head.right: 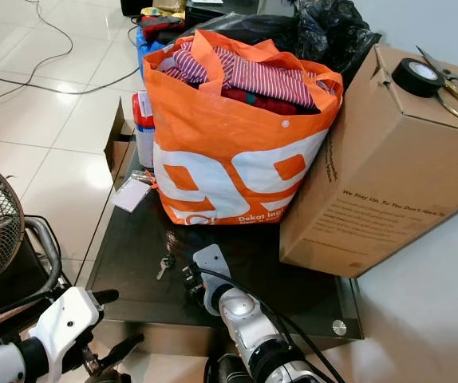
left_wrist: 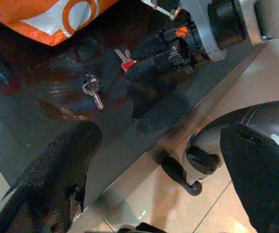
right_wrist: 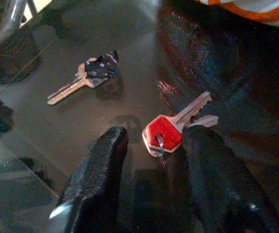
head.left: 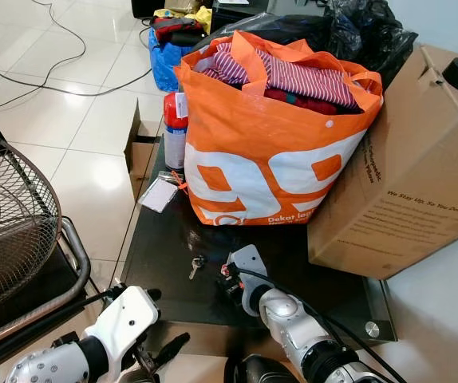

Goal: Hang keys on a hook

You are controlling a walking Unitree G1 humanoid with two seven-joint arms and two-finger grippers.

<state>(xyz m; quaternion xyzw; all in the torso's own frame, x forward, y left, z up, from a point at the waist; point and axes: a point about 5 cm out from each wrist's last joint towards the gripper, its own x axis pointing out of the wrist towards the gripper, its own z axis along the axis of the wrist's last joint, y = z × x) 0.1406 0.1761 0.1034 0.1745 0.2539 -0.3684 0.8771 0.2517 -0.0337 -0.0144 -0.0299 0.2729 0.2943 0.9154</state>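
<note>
- Black fingers (right_wrist: 100,179) of the right gripper (right_wrist: 151,170) stand apart over the dark glass table (head.left: 165,239), and we see the red-headed keys (right_wrist: 171,128) lying flat between the 2 tips, just beside the one finger; contact we cannot tell.
- We note a second, dark-tagged key (right_wrist: 88,77) lying well apart from these fingers, near the orange bag (head.left: 269,152).
- Left gripper (head.left: 161,351) hangs low off the table's near edge, its 2 fingers spread, holding nothing.
- We log a cardboard box (head.left: 404,175) touching the bag.
</note>
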